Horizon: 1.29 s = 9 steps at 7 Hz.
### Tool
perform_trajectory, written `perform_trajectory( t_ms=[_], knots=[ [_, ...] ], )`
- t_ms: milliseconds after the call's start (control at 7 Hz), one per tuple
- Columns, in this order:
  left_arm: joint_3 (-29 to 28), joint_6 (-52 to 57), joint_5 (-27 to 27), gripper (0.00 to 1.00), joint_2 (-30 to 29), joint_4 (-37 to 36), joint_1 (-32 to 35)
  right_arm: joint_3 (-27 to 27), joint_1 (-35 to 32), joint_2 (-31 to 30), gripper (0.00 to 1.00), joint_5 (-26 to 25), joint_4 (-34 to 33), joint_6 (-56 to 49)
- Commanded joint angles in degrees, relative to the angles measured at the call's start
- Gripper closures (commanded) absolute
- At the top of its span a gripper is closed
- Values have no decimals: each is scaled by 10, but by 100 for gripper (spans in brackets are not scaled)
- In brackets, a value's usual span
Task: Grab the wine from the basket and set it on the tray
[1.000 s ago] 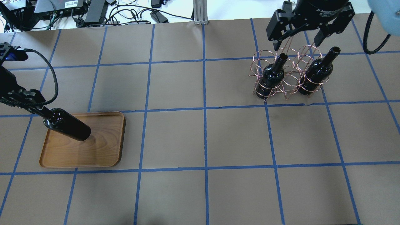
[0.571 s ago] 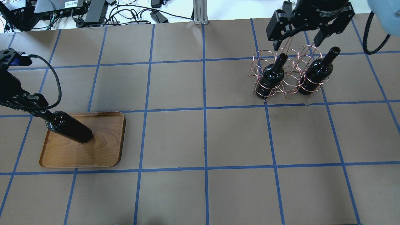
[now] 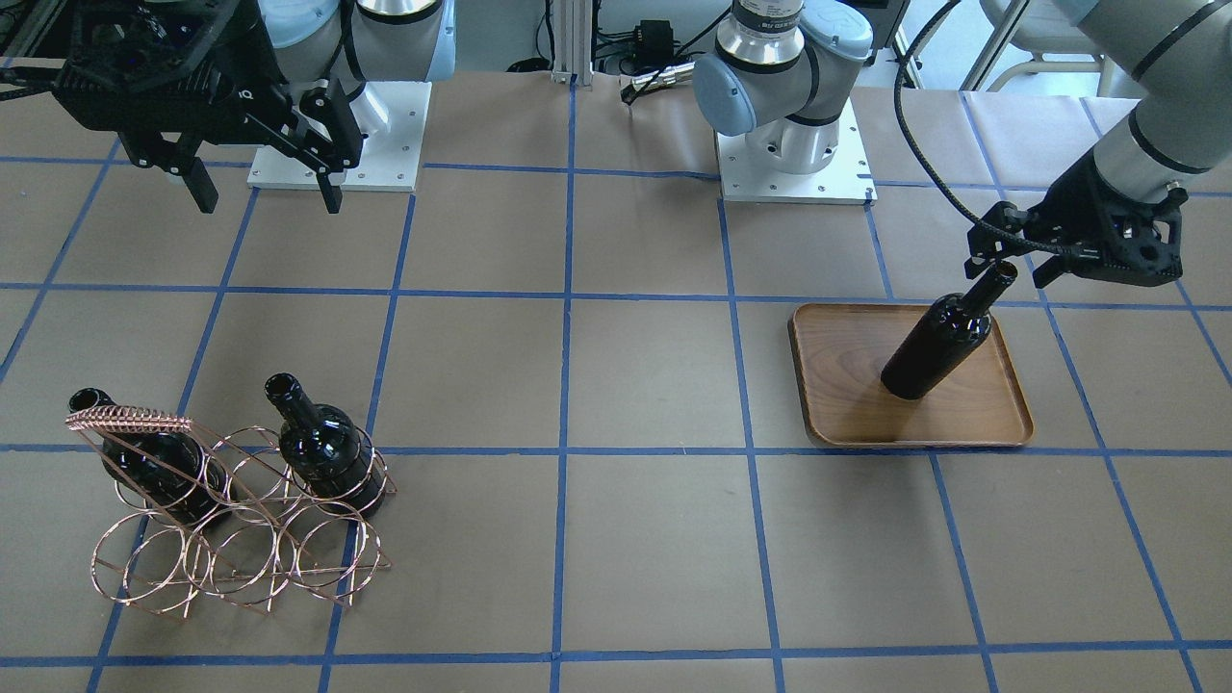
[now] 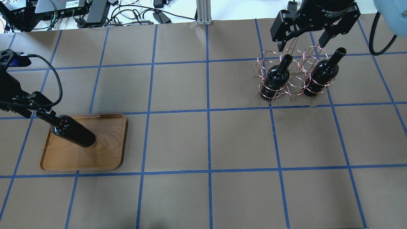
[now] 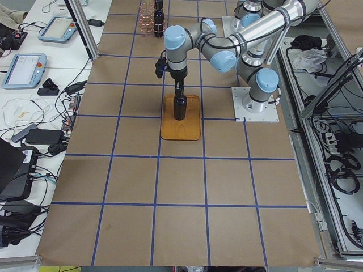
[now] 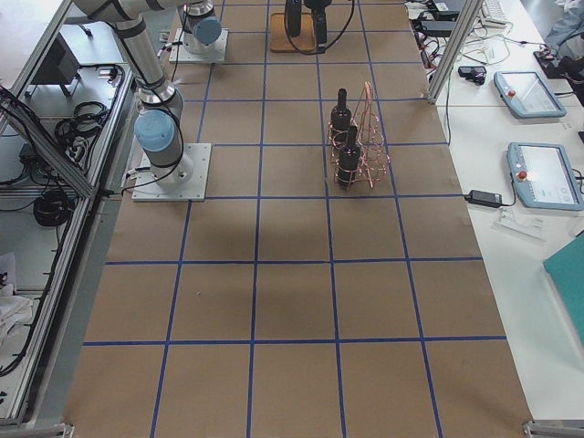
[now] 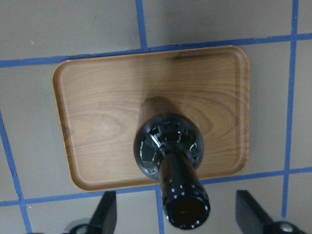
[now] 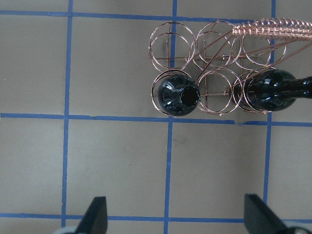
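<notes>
On the tray [image 4: 108,156], at our left arm's end of the table, we are seeing the wine [image 4: 73,135] standing upright.

We are reading the left gripper [image 7: 175,192] as spread wide, its fingers flanking the neck without touching it and holding nothing. The right gripper [image 8: 174,196] is hanging equally wide and empty above the basket [image 3: 130,420], where two more bottles [image 4: 277,78] [image 4: 321,78] are sitting in end loops. We are judging the glass to be heavy, rigid, slick and breakable, its weight low in its wide body. The narrow neck just under the lip is looking like the natural hold, taken squarely. The brown paper table cover [image 4: 206,140] is lying flat. The tray's wood is showing bare beside the bottle, so we are expecting room for the others, with its low rim offering little against a tip.
</notes>
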State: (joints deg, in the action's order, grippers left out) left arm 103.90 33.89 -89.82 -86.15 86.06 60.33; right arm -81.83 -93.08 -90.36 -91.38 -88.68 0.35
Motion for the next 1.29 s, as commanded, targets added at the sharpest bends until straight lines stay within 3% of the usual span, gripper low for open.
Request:
perform_trajectory(
  t_ms=[0,571,857,1143],
  knots=[
    [-52,-50,3,0,19,87,5,0,0,0,0,0,0,0],
    [-109,-256,3,0,33,105,166,-3,0,0,0,1,-1,0],
    [-111,-331,2,0,34,77,269,-3,0,-1,0,0,0,0],
    [-111,-334,-4,0,27,30,319,-3,0,-1,0,0,0,0]
  ],
)
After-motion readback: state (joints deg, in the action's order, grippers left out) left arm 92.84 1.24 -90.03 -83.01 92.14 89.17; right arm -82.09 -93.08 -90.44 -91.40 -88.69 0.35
